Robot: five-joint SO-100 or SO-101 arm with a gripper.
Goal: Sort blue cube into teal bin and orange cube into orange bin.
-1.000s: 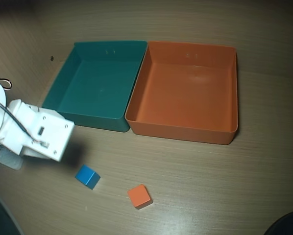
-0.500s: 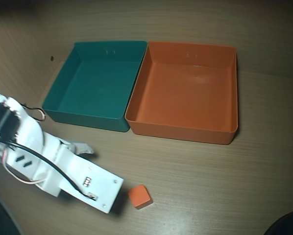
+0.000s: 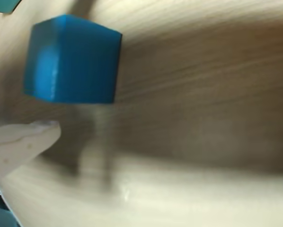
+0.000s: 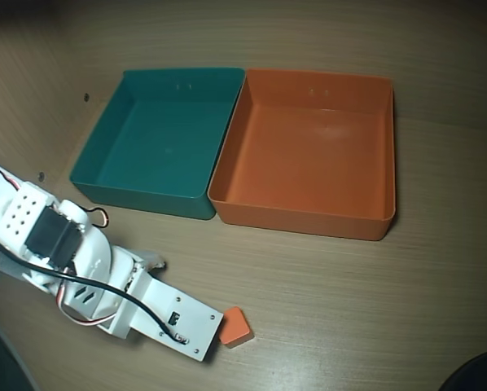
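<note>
In the wrist view the blue cube (image 3: pixel 70 59) rests on the wooden table at the upper left, large and close. My gripper (image 3: pixel 23 106) is open, with one white finger (image 3: pixel 18 142) just below the cube and apart from it. Only a sliver of the gripper's body shows at the left edge. From overhead my arm covers the blue cube, and a finger (image 4: pixel 151 262) sticks out sideways. The orange cube (image 4: pixel 237 326) peeks out at the arm's tip. The teal bin (image 4: pixel 97 155) and orange bin (image 4: pixel 390 163) stand side by side, both empty.
The white arm (image 4: pixel 72 261) with its black cable stretches from the left edge toward the bottom middle. A dark object (image 4: pixel 480 375) sits at the bottom right corner. Bare wood lies in front of the orange bin.
The arm has swung from the left edge down and to the right over the blue cube, which it now hides from overhead, and its tip now partly covers the orange cube.
</note>
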